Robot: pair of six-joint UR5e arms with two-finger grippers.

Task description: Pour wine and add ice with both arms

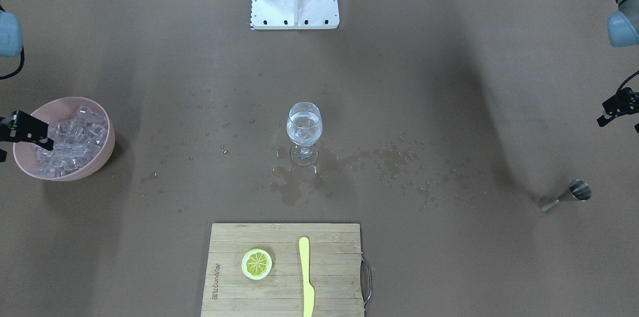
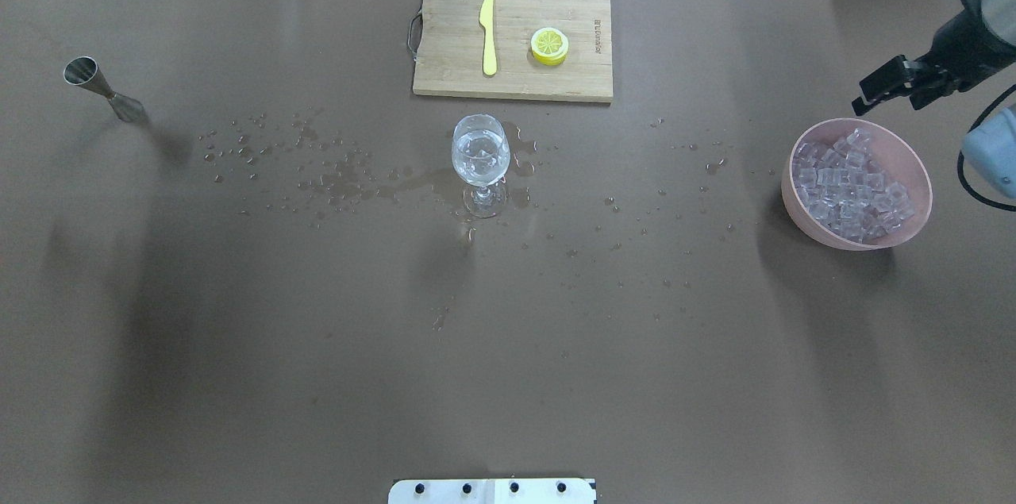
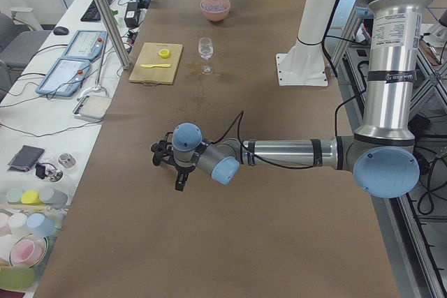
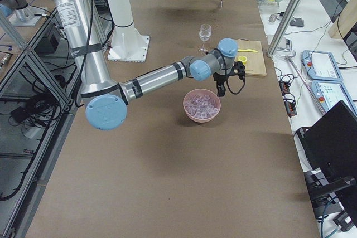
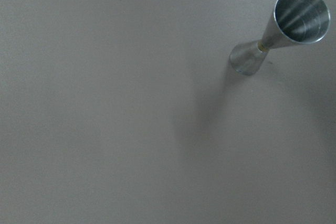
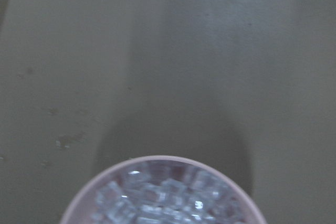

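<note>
The right gripper [image 2: 887, 91] hangs in the air over the far edge of a pink bowl [image 2: 925, 194]. Its black fingers hold nothing and are spread wide open. Just below it, the bowl is heaped with the ice [image 2: 849, 186], many small clear cubes. In the right wrist view only the bowl's upper part with its cubes shows, at the bottom edge.

Well apart from this gripper, toward the robot's left at mid-desk, a stemmed wine glass [image 2: 480, 163] stands upright. The wine [image 2: 480, 153], a clear water-like liquid, fills part of its bowl. Spilled drops and a small puddle [image 2: 349, 186] wet the brown desk [image 2: 508, 369] around the glass's foot and out to both sides.

The left gripper [image 1: 606, 118] is raised above the desk's other end. Its fingers are spread wide open. Near it, but not touching, a steel jigger [image 2: 99, 87] stands on the desk with a cup mouth facing up.

Beyond the glass, farther from both grippers, lies a wooden cutting board [image 2: 452, 67]. A yellow knife [image 2: 488, 32] and a lemon slice [image 2: 549, 45] rest on it side by side.
</note>
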